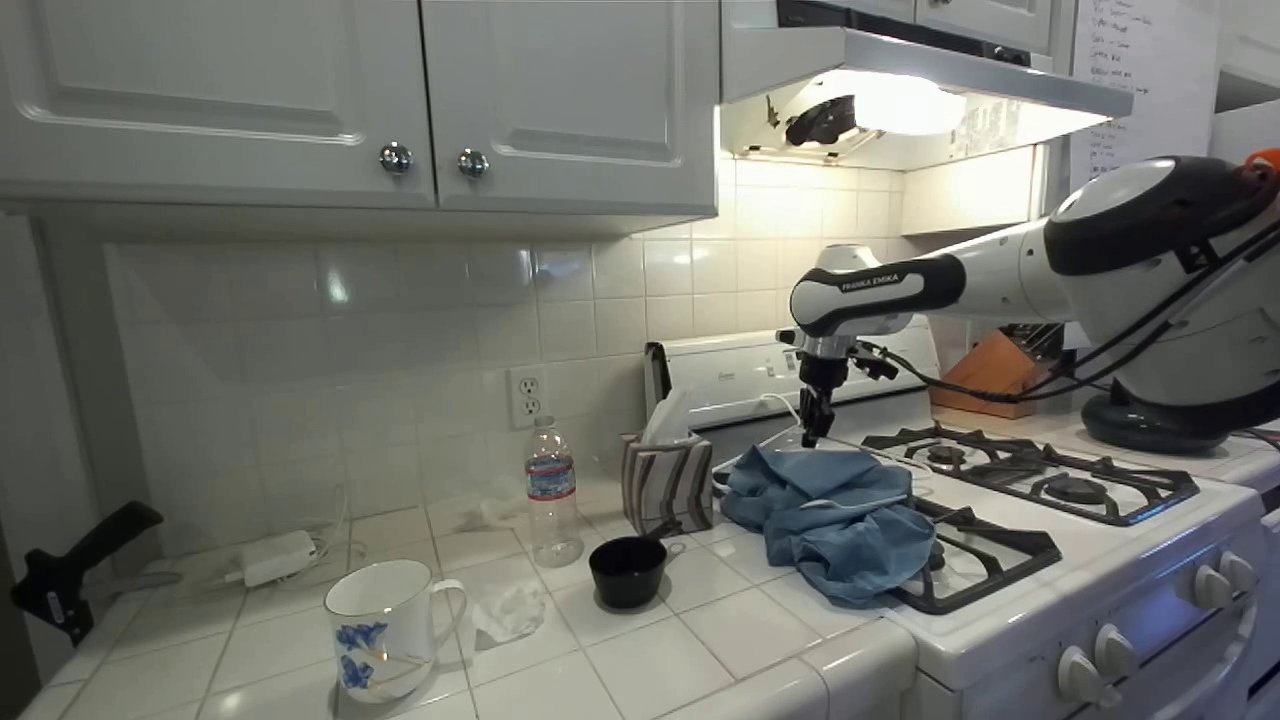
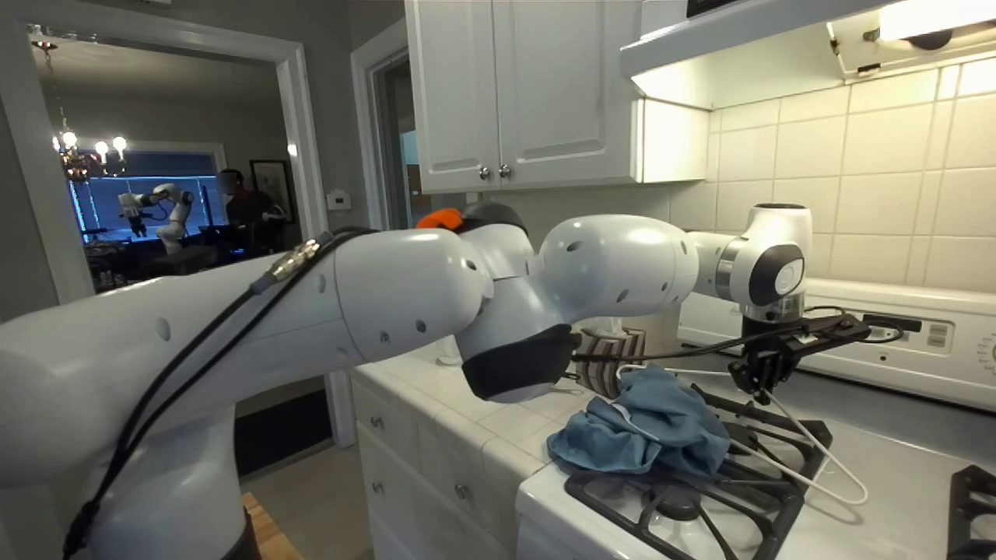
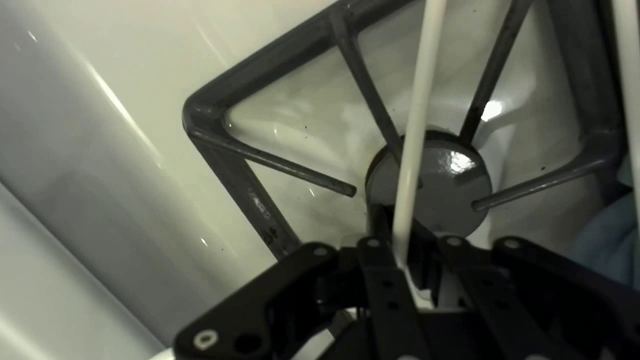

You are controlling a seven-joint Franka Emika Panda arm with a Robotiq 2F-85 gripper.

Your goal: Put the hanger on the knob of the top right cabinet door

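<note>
Pincer (image 2: 762, 395) grips hanger (image 3: 418, 125) overhanging grate (image 2: 786, 516) edge and open stovetop (image 2: 906, 459)

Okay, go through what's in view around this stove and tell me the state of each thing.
Gripper: shut on a wire
Hanger: held by that wire, not yet hung
Cabinet doors: closed
Cabinet knobs: nothing hung on them
Hood light: on
Burner: no flame showing
Blue cloth: crumpled
Bottle: upright
Mug: upright, contents hidden
Tissue box: tissue sticking out
</note>
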